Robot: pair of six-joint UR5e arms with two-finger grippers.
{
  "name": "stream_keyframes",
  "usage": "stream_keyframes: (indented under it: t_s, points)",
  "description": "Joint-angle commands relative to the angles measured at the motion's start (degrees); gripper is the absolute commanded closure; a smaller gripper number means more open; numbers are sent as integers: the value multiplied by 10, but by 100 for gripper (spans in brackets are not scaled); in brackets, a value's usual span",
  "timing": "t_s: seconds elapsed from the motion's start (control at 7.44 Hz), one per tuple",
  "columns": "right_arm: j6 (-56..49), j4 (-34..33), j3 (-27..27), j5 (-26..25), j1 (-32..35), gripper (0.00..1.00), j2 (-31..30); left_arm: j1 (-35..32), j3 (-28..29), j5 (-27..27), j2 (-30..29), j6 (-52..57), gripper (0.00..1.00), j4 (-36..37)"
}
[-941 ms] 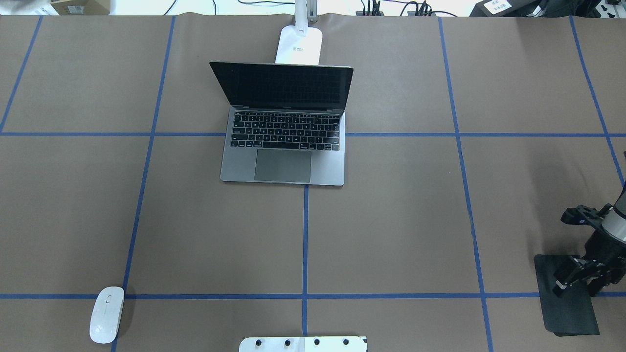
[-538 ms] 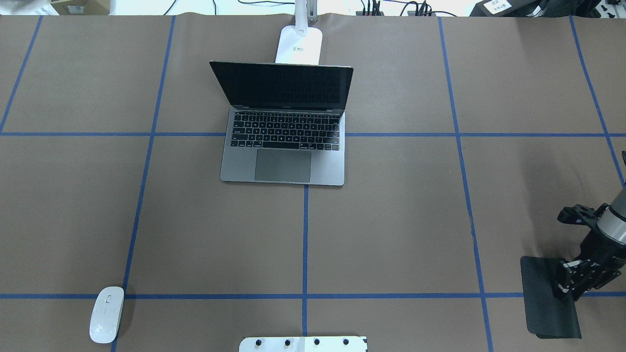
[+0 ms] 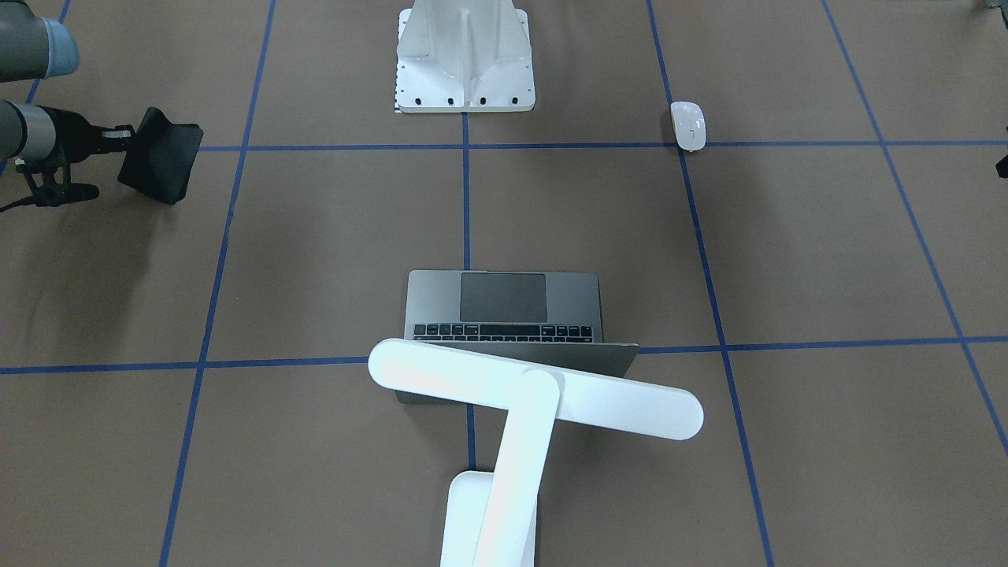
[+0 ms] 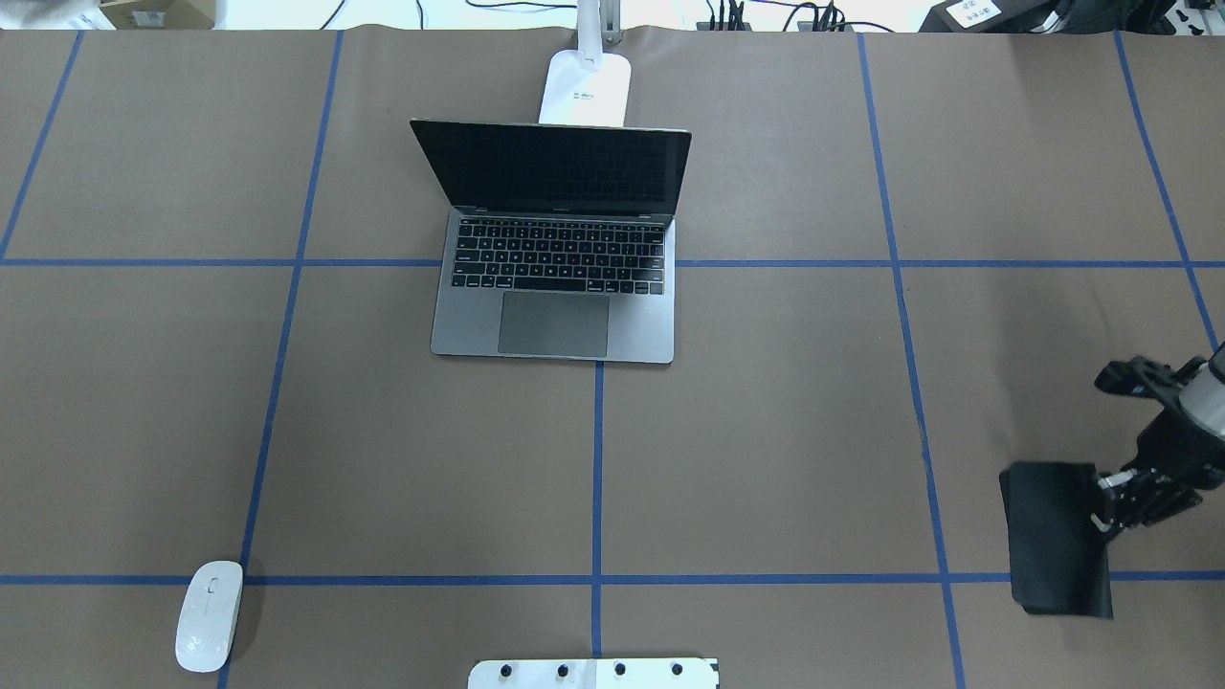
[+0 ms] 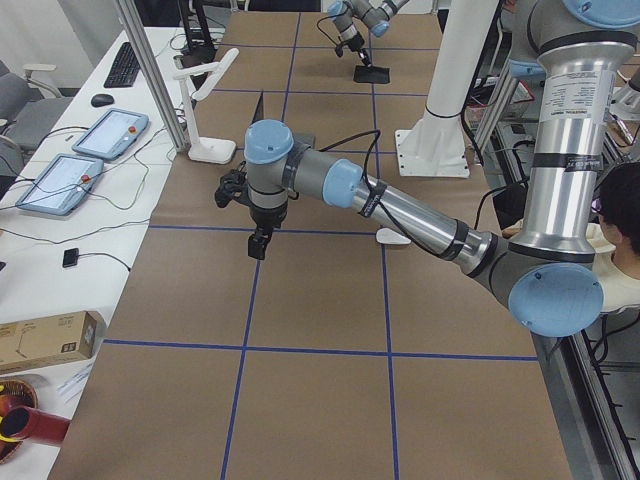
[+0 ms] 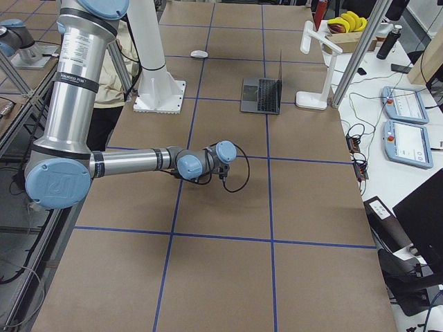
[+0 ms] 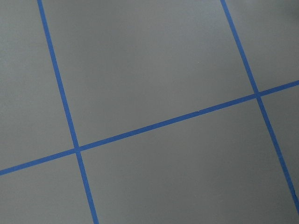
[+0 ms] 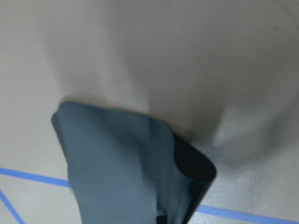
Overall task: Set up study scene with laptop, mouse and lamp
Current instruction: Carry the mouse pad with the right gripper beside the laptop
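The laptop (image 4: 555, 287) stands open at the table's middle back, screen dark; it also shows in the front-facing view (image 3: 504, 303). The white lamp (image 3: 535, 390) stands behind it, with its base (image 4: 586, 88) on the table. The white mouse (image 4: 209, 615) lies at the near left by a tape crossing. My right gripper (image 4: 1101, 512) is shut on the edge of a flat black mat (image 4: 1053, 536), which hangs curled above the table at the near right. My left gripper (image 5: 258, 245) shows only in the exterior left view, pointing down over bare table; I cannot tell whether it is open.
The white ribbed pedestal (image 3: 465, 55) stands at the table's near middle edge. Blue tape lines cross the brown table cover (image 4: 766, 431). Cables and boxes lie beyond the far edge.
My right gripper has moved left and away from the robot with the black mat, which has shifted and curled with it. Laptop, mouse and lamp have not moved.
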Motion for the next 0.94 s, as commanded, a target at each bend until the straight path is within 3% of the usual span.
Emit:
stream_keyframes:
  t_s: [0.0,0.4,0.81]
  points:
    - [49,-2,33,-13,59,100,66,-9,16,0,0,38,0,6]
    - [169,-16,74,-105,52,100,159,-15,19,2,-1,49,0,10]
    - [176,-259,83,-224,22,100,370,-28,31,1,-1,66,0,11]
